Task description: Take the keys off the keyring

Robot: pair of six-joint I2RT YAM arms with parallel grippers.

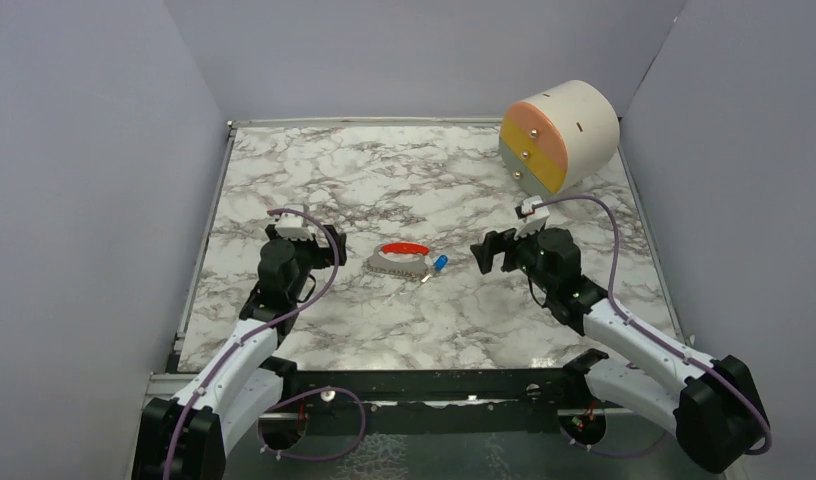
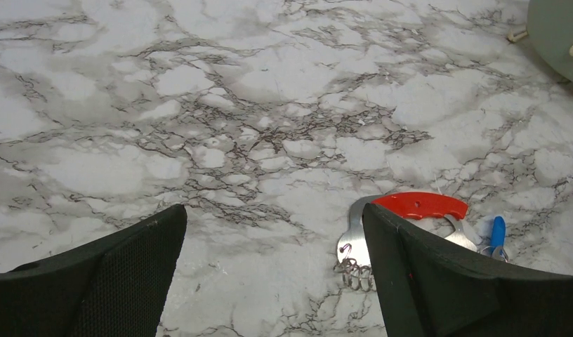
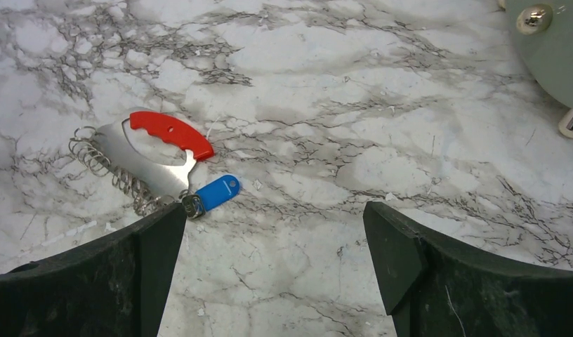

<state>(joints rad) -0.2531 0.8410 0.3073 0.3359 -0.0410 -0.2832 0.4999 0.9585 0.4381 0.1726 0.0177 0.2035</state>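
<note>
A metal plate with a red grip and a row of small wire rings lies flat near the middle of the marble table (image 1: 314, 170). The wire rings form the silver keyring (image 3: 170, 132), and a small blue-headed key (image 3: 217, 192) trails at one end. It does not look freed from the ring, so the task seems to be at its start.

The plate sits between the two arms, where either could reach it. The left gripper (image 2: 273, 217) is well above the table with its jaws spread wide and nothing between them. In its wrist view the plate lies just outside its right-hand finger, which partly hides it. The right gripper (image 3: 274, 214) is also spread and empty, with the plate off beyond its left-hand finger. Neither gripper touches the metal. My guess is that they face the plate from opposite sides so one can pin the ring while the other works a key loose.

The round drawer unit (image 1: 559, 135) stands well apart in the far right corner. Its drawers look closed, so whatever is inside is hidden.
</note>
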